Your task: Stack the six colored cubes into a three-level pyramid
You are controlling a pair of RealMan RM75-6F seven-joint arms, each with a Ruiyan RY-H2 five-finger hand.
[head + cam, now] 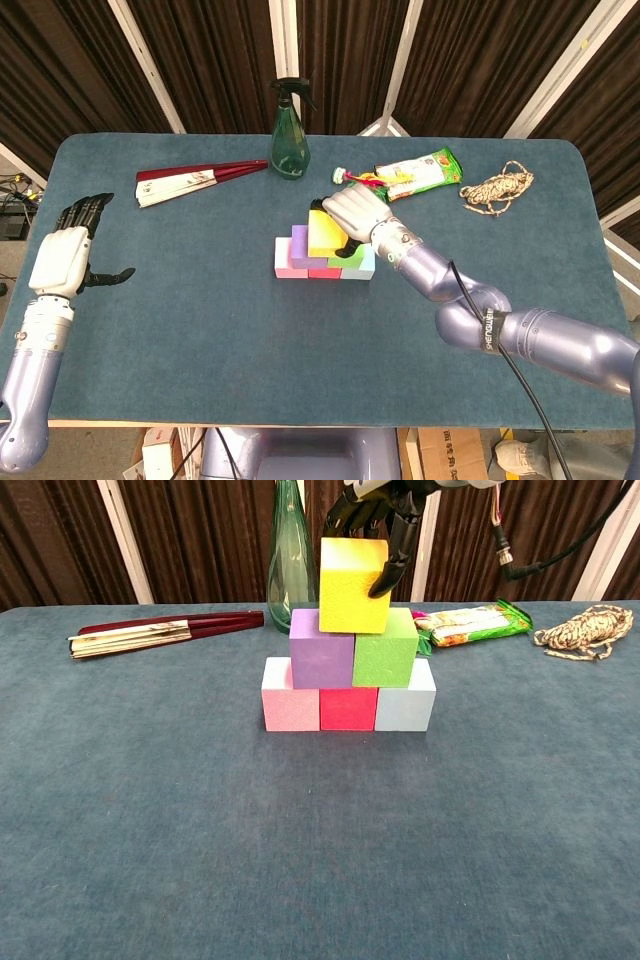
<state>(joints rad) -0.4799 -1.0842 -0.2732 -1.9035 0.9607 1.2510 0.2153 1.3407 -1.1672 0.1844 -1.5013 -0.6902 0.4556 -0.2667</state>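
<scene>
A pink cube [290, 694], a red cube [348, 709] and a light blue cube [405, 706] form the bottom row. On them sit a purple cube [321, 648] and a green cube [385, 648]. The yellow cube [353, 585] sits upright across the seam of those two, held from above by my right hand [385, 505], thumb on its front right face. From the head view that right hand [348, 210] covers part of the yellow cube [322, 232]. My left hand [66, 254] is open at the table's far left, holding nothing.
A green spray bottle [289, 130] stands just behind the stack. A folded red and white fan [190, 179] lies back left. A snack packet [418, 172] and a coil of rope [497, 187] lie back right. The table [200, 330] is blue-grey cloth.
</scene>
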